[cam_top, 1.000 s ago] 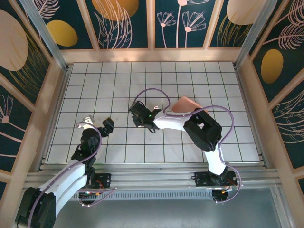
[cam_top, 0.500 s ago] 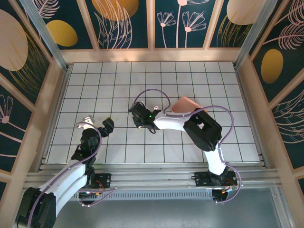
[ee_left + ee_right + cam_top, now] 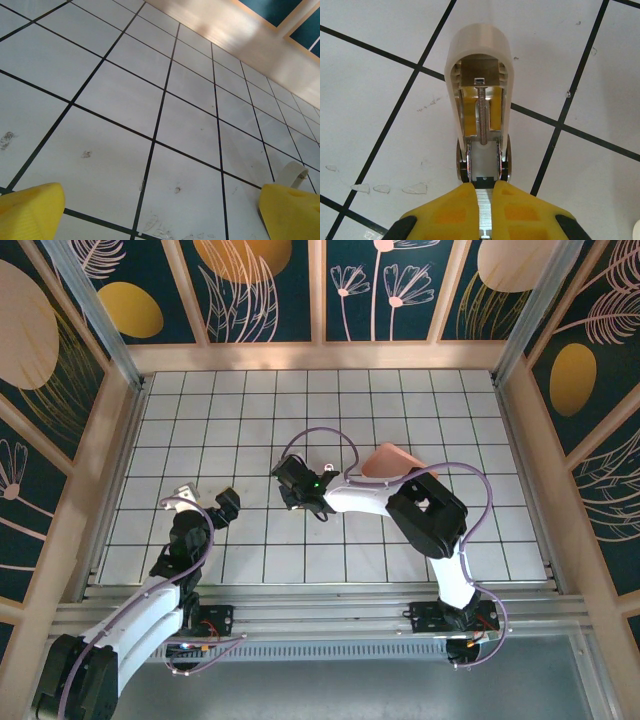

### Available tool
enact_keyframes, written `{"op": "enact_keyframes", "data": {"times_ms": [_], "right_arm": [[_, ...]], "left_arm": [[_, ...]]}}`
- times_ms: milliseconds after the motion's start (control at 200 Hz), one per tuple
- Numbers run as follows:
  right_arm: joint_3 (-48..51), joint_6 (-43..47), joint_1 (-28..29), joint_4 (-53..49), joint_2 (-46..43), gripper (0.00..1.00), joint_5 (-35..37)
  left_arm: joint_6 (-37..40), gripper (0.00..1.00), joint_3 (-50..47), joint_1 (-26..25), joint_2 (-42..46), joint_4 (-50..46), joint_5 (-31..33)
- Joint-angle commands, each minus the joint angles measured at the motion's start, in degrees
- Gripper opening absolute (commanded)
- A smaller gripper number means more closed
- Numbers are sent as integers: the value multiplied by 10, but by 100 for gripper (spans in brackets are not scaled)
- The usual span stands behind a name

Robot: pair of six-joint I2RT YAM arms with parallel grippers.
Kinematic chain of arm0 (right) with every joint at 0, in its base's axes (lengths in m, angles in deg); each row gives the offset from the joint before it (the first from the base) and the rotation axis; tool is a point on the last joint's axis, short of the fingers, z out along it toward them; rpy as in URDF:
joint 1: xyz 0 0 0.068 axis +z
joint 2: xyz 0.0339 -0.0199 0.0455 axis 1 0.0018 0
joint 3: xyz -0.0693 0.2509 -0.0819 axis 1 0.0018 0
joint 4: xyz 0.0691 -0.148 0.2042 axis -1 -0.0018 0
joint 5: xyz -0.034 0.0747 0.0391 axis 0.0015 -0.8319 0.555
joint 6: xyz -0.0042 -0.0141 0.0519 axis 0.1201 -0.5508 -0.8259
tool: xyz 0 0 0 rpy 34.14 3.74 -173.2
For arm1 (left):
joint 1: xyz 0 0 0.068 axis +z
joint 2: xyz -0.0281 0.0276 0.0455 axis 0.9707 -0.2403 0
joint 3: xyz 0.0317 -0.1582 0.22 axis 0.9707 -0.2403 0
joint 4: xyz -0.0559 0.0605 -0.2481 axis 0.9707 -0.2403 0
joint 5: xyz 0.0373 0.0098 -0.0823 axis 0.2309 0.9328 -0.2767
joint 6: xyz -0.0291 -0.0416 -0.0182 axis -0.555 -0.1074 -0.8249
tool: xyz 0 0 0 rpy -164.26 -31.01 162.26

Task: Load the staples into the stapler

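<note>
The right tool (image 3: 485, 194), at the bottom centre of its wrist view, is pinched narrow on the staples (image 3: 485, 215), a thin silvery strip whose front end meets the rear of the stapler (image 3: 479, 55). The stapler lies opened on the tiled surface (image 3: 375, 105), pointing up the frame, its spring (image 3: 481, 115) bared. The strip is likely light and stiff yet brittle (glued staples snap under a twist), so gripping its flat sides and pushing straight seems wise. Whether it has entered the rail is hidden by the pads. The left tool (image 3: 160, 212) hangs wide open over tiles; a pale object (image 3: 292, 172) at lower right is cut off.
</note>
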Motion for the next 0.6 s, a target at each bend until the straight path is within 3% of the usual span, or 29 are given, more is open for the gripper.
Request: {"op": "enact_keyframes", "data": {"times_ms": [0, 305, 596], "right_arm": [[14, 2, 4, -18, -3, 10, 4], [9, 0, 4, -3, -15, 22, 4], [1, 0, 1, -3, -43, 26, 11]], "left_arm": [[8, 99, 9, 3, 6, -3, 11], [11, 99, 12, 3, 7, -6, 9], [12, 99, 12, 3, 10, -7, 10]]}}
